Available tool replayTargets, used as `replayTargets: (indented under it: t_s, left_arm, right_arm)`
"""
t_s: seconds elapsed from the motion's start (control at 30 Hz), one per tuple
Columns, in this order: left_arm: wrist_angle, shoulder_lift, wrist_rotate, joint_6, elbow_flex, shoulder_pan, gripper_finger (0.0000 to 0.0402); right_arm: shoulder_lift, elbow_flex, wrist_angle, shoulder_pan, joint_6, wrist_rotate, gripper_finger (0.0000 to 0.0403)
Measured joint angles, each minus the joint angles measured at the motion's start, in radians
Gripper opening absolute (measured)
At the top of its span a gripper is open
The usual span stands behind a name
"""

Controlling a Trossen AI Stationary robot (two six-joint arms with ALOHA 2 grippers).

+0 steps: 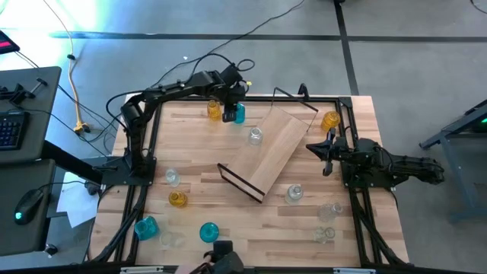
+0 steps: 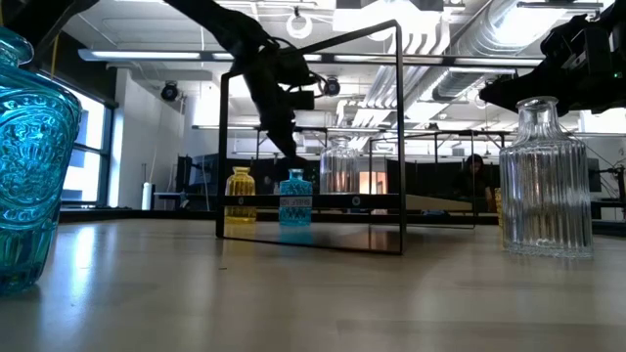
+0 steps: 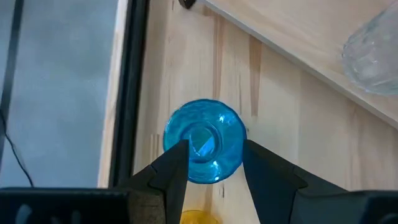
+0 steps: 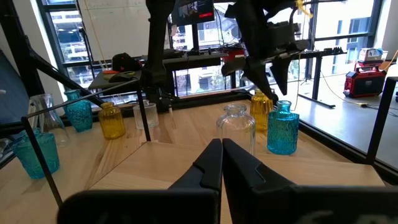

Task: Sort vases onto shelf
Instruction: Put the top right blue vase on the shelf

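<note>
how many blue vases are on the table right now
3. One blue vase at the far edge just below the left gripper's fingers; two near the front edge: one at the left corner, one nearer the middle. More may be hidden.

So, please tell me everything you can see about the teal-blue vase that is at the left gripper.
The teal-blue vase is a small bottle of patterned, see-through glass with a round body and an open mouth. It stands upright on the tabletop near the far edge, beside an amber vase and just off the shelf. The left gripper has its open fingers just above it, not yet around the glass.
</note>
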Motion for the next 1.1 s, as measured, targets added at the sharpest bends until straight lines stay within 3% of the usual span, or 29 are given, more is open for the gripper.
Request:
replayTargets:
  t_s: [0.8, 0.97, 1.1]
  left_arm:
    - [0.006, 0.061, 0.007, -0.026, 0.003, -0.010, 0.0142]
    - [0.003, 0.061, 0.014, -0.028, 0.003, -0.009, 0.0118]
    - [0.002, 0.062, 0.014, -0.045, 0.003, -0.008, 0.0076]
  right_arm:
    - [0.000, 0.000, 0.000, 0.000, 0.000, 0.000, 0.0000]
    - [0.000, 0.000, 0.000, 0.000, 0.000, 0.000, 0.0000]
    - [0.000, 0.000, 0.000, 0.000, 0.000, 0.000, 0.0000]
